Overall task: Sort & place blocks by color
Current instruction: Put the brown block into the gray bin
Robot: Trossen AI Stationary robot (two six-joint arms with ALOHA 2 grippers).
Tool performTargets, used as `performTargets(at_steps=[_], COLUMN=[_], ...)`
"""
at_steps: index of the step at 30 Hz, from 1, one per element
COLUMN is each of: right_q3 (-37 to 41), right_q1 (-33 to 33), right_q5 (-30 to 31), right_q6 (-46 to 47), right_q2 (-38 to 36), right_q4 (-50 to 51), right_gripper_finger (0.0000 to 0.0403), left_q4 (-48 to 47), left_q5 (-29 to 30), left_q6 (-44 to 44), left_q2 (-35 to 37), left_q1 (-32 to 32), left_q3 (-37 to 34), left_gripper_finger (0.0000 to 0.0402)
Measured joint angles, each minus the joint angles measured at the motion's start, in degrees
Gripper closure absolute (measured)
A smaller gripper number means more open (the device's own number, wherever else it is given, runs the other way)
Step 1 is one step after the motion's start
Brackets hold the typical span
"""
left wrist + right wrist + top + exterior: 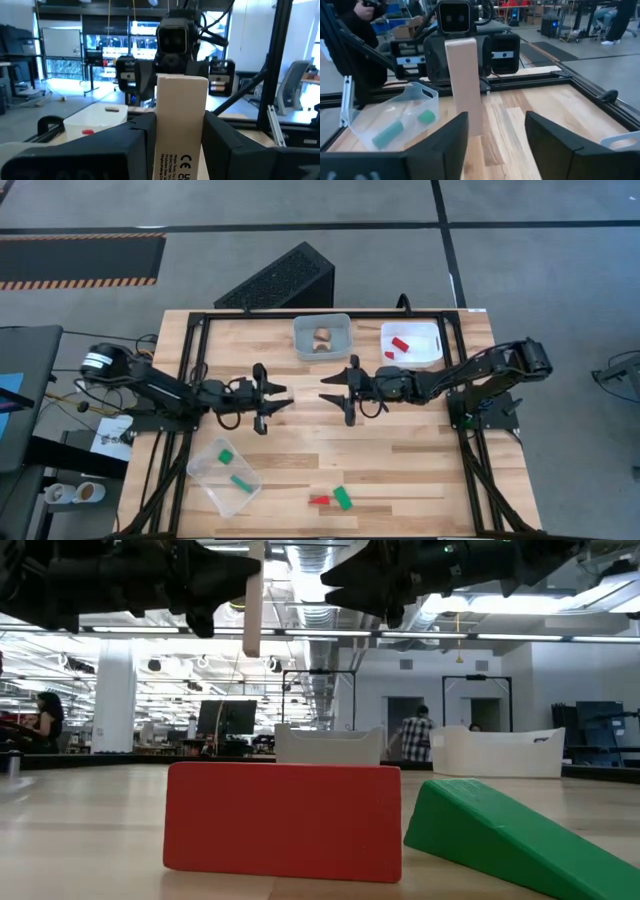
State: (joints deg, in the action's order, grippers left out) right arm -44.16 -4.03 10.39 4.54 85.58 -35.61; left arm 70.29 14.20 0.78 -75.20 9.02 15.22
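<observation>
The plain light-wood bar (181, 125) stands upright above the middle of the wooden table (420, 470), clamped between the fingers of the left gripper (283, 402). Small black print runs along its lower face; a "CE" mark is readable, the rest too fine. The right gripper (327, 394) faces the bar from just beside it, its jaws spread wide and empty.

Three clear plastic bins sit around the bar. The one (322, 336) beyond it holds light-wood pieces; I cannot count them. The bin (410, 344) near the right arm holds two red blocks (400, 343). The tilted bin (223, 476) near the left arm holds two green blocks (241, 482). Loose on the table, toward the front edge, lie one red block (283, 819) and one green wedge (510, 830), almost touching.
</observation>
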Motion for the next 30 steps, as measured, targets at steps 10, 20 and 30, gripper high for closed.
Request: performTargets(at_steps=[10, 20, 30], right_q3=[0.08, -2.97, -10.25], right_q1=[0.83, 1.23, 1.64], right_q5=[-1.6, -9.07, -11.62], right_q6=[4.17, 5.22, 5.93], right_q2=[1.34, 13.8, 21.56], right_q4=[-1.25, -12.16, -13.8], right_gripper_finger=[0.0118, 0.0115, 0.0115], left_q4=[3.06, 4.06, -0.35], left_q5=[-0.46, -4.26, -8.41], left_q6=[-2.29, -2.01, -1.48], left_q2=[-1.79, -1.79, -1.77], left_q1=[-1.16, -1.88, -1.88], left_q3=[-0.02, 0.09, 3.55], left_gripper_finger=[0.0315, 0.0315, 0.0315])
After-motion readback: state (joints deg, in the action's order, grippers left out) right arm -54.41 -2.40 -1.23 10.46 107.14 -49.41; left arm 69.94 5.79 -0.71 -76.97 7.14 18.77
